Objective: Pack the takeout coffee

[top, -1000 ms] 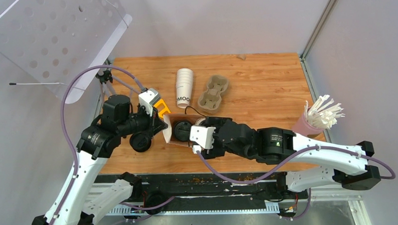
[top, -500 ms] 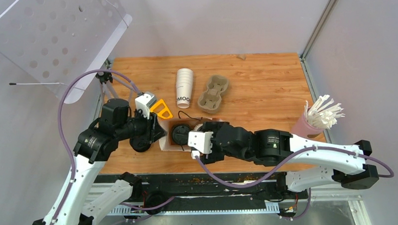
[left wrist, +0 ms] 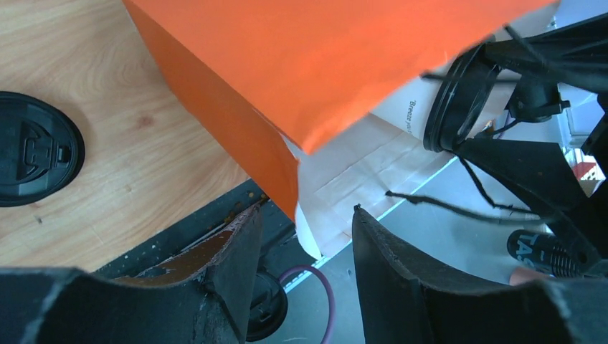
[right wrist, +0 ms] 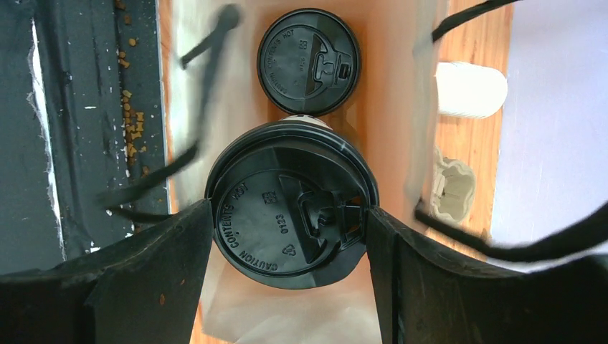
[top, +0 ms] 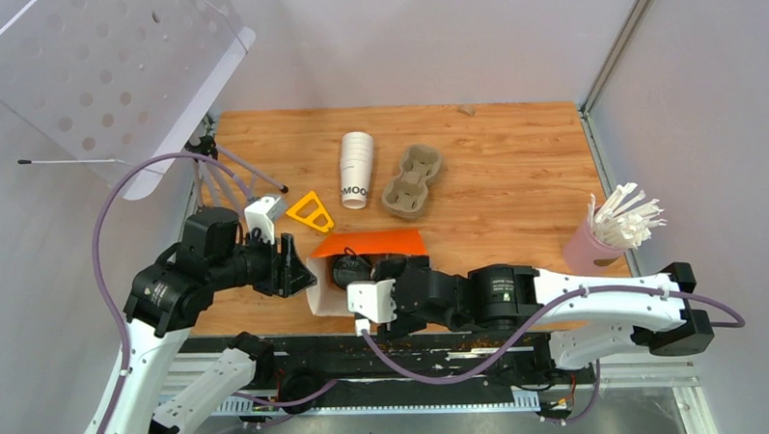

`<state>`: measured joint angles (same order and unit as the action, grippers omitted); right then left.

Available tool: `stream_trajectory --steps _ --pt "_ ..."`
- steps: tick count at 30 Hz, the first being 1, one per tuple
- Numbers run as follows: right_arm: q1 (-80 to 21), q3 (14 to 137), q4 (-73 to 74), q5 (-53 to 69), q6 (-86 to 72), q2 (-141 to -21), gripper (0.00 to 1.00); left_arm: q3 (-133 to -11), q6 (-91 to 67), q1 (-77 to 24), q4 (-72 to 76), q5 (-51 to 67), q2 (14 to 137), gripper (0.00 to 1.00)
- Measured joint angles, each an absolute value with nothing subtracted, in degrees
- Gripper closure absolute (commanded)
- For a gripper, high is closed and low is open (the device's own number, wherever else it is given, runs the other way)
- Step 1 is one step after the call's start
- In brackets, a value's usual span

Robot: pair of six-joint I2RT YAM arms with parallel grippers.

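Surface: wooden table [top: 514, 155], grey-white walls, perforated white panel [top: 96, 73] at upper left.
Near left: left gripper [left wrist: 305, 215], jaws apart, edge of orange bag [top: 367, 244] loose between them; loose black lid [left wrist: 32, 158] flat on table.
Near centre: takeout coffee [top: 347, 271] inside the bag's mouth, right gripper [right wrist: 289, 229] closed on it at the lid.
Far: cup stack [top: 356, 168], cardboard carrier [top: 413, 180], pink cup of white sticks [top: 603, 233].
Obscured: cup body mostly hidden by bag; bag handles blurred.
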<state>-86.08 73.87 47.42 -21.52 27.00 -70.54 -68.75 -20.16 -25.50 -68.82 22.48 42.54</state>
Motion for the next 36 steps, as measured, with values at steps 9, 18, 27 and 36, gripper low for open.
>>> stream_trajectory --steps 9,18,27,36 --pt "-87.4 73.9 47.6 -24.0 25.9 -73.7 0.33 -66.9 -20.7 -25.5 -69.1 22.1 42.5 0.6" --pt "-87.6 73.9 47.6 -27.2 26.0 -74.9 0.33 -65.7 -20.2 -25.5 -66.8 23.2 42.2 0.61" --pt "-87.6 72.3 45.8 -29.1 28.6 -75.9 0.32 -65.6 -19.3 -25.5 -66.3 23.6 42.2 0.79" --pt "-87.2 70.0 43.8 -29.5 29.8 -77.3 0.32 -63.9 -19.2 -25.5 -64.5 24.7 41.8 0.85"
